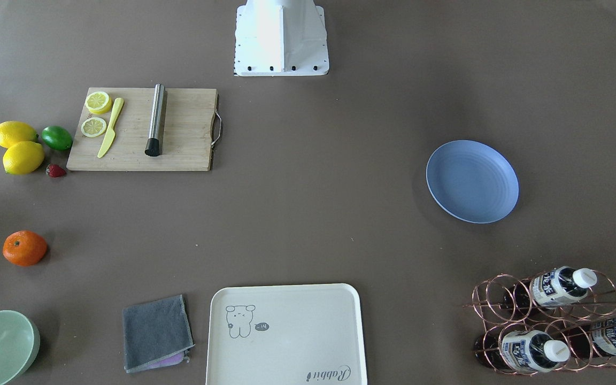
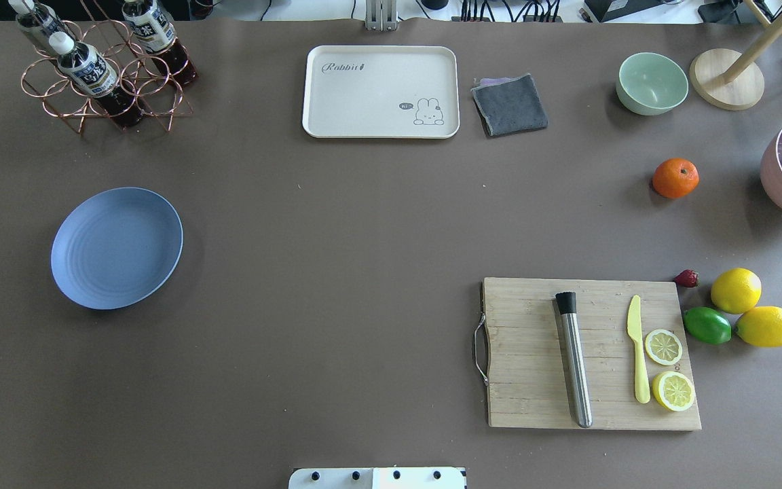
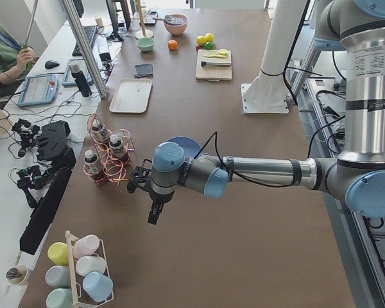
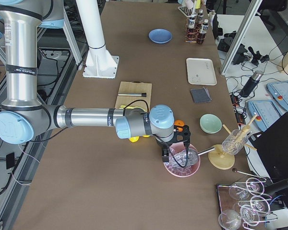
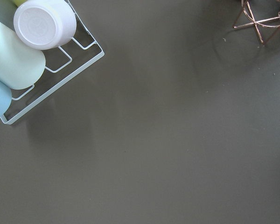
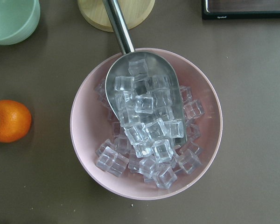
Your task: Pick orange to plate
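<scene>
— Black right gripper (image 4: 175,147) first: fingers apart or together?

— Apart. It shows only in the exterior right view, small and dark, hanging over the pink bowl (image 6: 216,125) of ice cubes with the metal scoop (image 6: 117,23) lying in it. Its own wrist camera shows no fingers at all.

— Which way does the orange lie from it?

— The orange (image 6: 9,121) sits on the brown table just beside that pink bowl, apart from its rim, at the left edge of the right wrist view. The pale-green bowl (image 6: 9,18) stands near it, also apart. In my judgement the coming move is a sideways shift off the ice bowl towards the table's middle, then a descent. The fruit is round, so there is no long axis to align with. Its stem dimple faces sideways.

— Which arm is nearer?

— The right one, clearly. The left gripper (image 3: 155,215) hangs at the opposite end of the table, near the copper bottle rack (image 3: 109,160), and its fingers are apart too. The plate (image 2: 117,248) lies on that left half with nothing on it, well apart from the orange.

— What is hidden or cut off?

— Neither gripper appears in the overhead or front-facing views. In the exterior right view the right wrist covers most of the orange. In the exterior left view the left forearm crosses in front of the plate. The overhead view's right edge cuts off the pink bowl.
</scene>
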`<state>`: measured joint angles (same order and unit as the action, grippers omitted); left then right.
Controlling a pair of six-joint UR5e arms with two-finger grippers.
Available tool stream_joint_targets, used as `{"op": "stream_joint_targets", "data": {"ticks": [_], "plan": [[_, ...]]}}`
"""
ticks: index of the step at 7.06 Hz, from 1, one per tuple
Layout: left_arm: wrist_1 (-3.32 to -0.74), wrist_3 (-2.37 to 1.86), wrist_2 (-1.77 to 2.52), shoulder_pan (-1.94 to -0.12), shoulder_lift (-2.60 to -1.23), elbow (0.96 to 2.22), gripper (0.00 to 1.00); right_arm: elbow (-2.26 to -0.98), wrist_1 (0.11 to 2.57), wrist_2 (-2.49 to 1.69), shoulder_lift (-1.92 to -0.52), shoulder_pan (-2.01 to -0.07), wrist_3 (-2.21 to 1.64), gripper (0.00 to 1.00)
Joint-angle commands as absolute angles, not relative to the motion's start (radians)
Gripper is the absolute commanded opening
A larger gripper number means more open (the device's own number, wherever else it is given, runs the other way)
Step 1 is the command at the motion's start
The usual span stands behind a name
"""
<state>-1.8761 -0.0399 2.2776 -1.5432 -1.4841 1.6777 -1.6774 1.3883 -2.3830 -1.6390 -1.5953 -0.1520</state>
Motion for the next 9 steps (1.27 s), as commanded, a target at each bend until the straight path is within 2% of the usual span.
{"op": "stream_joint_targets", "data": {"ticks": [1, 9], "plan": [[-1.875, -0.040, 2.278, -1.545, -1.480, 1.678, 0.99, -1.677, 1.390, -2.378, -1.640, -1.595, -0.158, 1.00], [-1.913, -0.032, 2.280, -1.551, -1.476, 1.686, 0.99, -1.681, 1.382, -2.391, -1.666, -1.597, -0.155, 1.00]]}}
